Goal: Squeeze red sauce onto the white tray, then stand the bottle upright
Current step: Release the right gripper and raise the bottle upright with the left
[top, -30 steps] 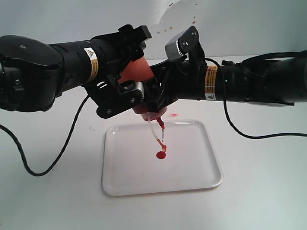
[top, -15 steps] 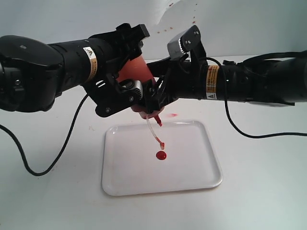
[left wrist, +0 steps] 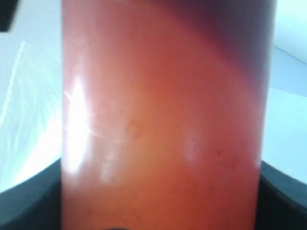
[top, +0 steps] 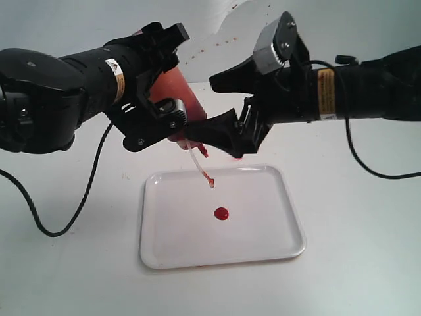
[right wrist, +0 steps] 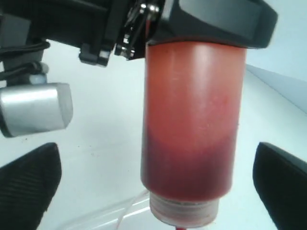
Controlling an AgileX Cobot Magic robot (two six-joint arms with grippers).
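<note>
Red-orange bottle [top: 179, 99] aloft over white tray [top: 263, 234] far-left edge, clamped in left gripper [top: 164, 85], long axis tilted, nozzle down. Right gripper [top: 209, 105] jaws spread wide beside bottle, not touching. Red sauce [top: 221, 213] blob mid-tray. Judgement: left arm must swing base down

Translucent cylindrical plastic squeeze bottle [top: 177, 99]: red-orange tint, darker red toward cap end; white glare streak on side. Ribbed cap [right wrist: 184, 213]: pale, semi-clear. Nozzle tip [top: 204, 151]: red. Flat glossy rounded-rect plastic tray [top: 263, 243]: plain white, no pattern. Small round glossy sauce blob [top: 221, 213]: bright red. Left arm [top: 59, 92] & right arm [top: 368, 92]: matte blk, each w/ yellow-white label. Boxy camera housing [top: 273, 43] on right arm: silver-grey. Tabletop [top: 368, 263]: off-white. Cable [top: 79, 204]: blk. Back wall [top: 342, 26]: pale grey-wht, scattered red specks.
</note>
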